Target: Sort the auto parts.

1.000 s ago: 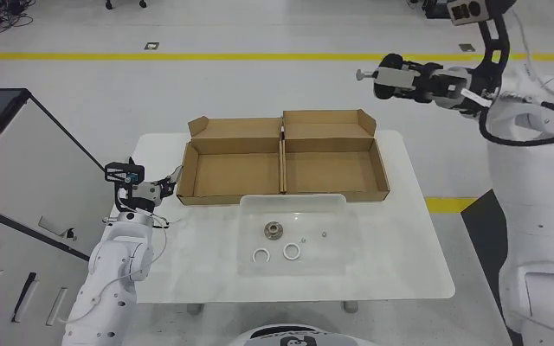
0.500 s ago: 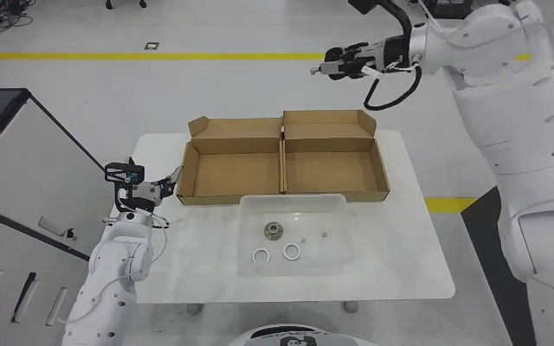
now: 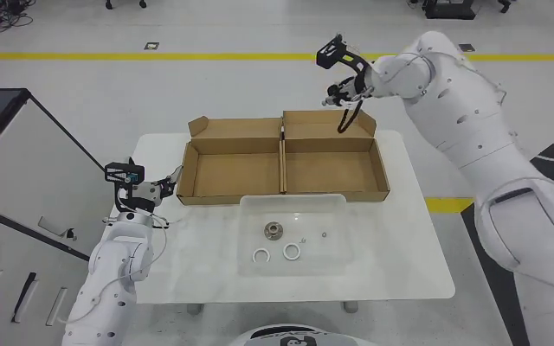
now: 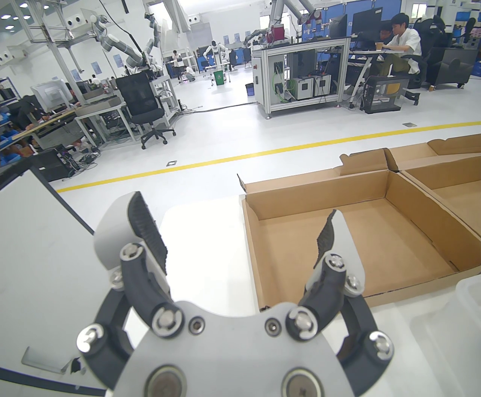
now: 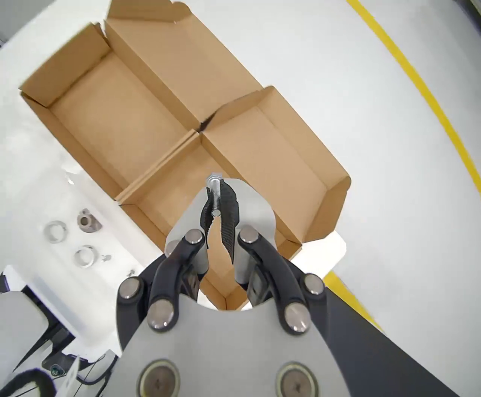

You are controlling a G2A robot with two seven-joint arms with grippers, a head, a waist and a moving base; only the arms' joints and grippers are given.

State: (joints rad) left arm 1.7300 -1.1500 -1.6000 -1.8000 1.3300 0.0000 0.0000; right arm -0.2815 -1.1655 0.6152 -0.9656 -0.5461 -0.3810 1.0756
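The right tool (image 5: 215,205) is clenched on a bolt (image 5: 213,188), in the air by the far side of the right box (image 3: 333,173). The left tool (image 4: 240,233) hangs released beside the left box (image 3: 229,173). Two rings (image 3: 260,256) lie in the clear bin (image 3: 247,203).

This is a robotics lab set in a large open hall. Far beyond the fingers (image 4: 146,229) of the left gripper (image 4: 233,204), a pale glossy floor (image 4: 225,128) crossed by a yellow line (image 4: 263,152) runs to a metal-framed rack (image 4: 300,82) of control boxes, desks (image 4: 97,107), dark monitors (image 4: 366,18), a black office chair (image 4: 146,109), grey robot arms (image 4: 124,52) hung from overhead frames and a white humanoid robot (image 4: 215,50) standing at the far end. Just below those fingers lies a white table (image 4: 203,240), and past the fingers (image 5: 228,210) of the right gripper (image 5: 216,193) the same floor and yellow line run beside the table.
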